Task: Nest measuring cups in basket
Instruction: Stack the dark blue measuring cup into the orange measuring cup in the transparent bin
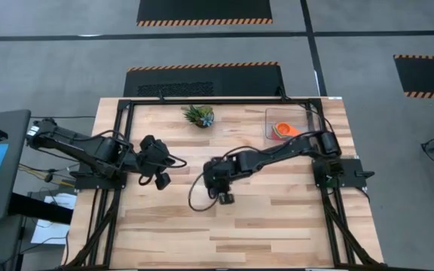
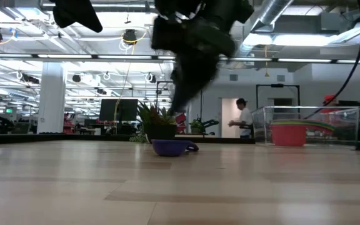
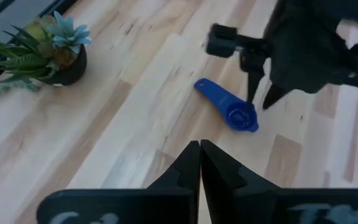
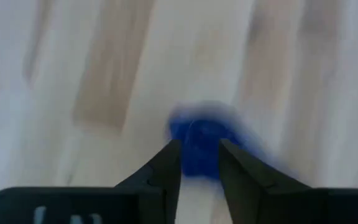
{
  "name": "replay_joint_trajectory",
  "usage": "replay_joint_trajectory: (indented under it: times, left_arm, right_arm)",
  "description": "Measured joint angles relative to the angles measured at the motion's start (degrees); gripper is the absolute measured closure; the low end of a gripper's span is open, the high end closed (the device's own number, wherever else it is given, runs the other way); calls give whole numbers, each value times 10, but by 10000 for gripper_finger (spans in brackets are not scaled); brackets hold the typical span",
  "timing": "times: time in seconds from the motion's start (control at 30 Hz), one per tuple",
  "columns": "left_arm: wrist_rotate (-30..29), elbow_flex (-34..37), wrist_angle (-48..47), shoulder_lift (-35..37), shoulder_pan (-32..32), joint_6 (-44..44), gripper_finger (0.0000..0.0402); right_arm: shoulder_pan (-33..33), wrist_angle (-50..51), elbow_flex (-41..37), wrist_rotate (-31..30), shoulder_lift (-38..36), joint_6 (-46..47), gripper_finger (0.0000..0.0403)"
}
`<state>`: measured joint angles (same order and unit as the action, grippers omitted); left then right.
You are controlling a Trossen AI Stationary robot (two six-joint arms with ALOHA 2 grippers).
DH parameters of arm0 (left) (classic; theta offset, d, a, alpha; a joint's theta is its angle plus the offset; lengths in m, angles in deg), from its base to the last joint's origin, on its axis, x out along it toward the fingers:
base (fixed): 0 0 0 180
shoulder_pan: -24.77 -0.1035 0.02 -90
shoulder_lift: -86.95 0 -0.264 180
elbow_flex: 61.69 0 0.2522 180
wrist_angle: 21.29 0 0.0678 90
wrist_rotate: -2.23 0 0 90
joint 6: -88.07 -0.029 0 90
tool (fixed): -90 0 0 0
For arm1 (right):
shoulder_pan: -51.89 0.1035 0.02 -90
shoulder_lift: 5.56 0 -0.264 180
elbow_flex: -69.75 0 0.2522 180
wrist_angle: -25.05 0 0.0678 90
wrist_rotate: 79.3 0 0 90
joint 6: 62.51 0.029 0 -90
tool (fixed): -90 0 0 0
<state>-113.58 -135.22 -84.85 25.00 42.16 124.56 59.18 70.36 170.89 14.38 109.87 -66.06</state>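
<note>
A dark blue measuring cup [image 3: 232,112] lies on the wood near the table's middle, bowl down and its flat handle [image 3: 211,93] flat on the table; it also shows in the low view [image 2: 170,147]. My right gripper [image 4: 199,155] hangs open just above it, pointing steeply down, one finger on each side of the bowl [image 4: 197,143]; I see no touch. My left gripper [image 3: 199,149] is shut on nothing and held up over the table's left part [image 1: 161,178]. The clear basket [image 1: 270,113] stands at the far right with orange [image 1: 286,129] and other cups inside.
A small spiky potted plant [image 1: 200,115] stands at the far edge near the middle, behind the blue cup in the low view [image 2: 158,125]. Bare wood lies all around the cup and toward the near edge. A person [image 2: 242,119] stands in the room beyond the table.
</note>
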Motion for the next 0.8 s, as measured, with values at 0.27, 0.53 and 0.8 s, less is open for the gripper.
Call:
replay_joint_trajectory:
  times: [0.27,0.53,0.8]
  left_arm:
    - [0,0,-9,0,0,-2,401]
    - [0,0,-13,0,0,0,401]
    - [0,0,-13,0,0,0,401]
  right_arm:
    - [20,12,5,-9,40,1,206]
    - [20,17,6,-9,62,-10,208]
    - [9,10,3,-8,59,-9,239]
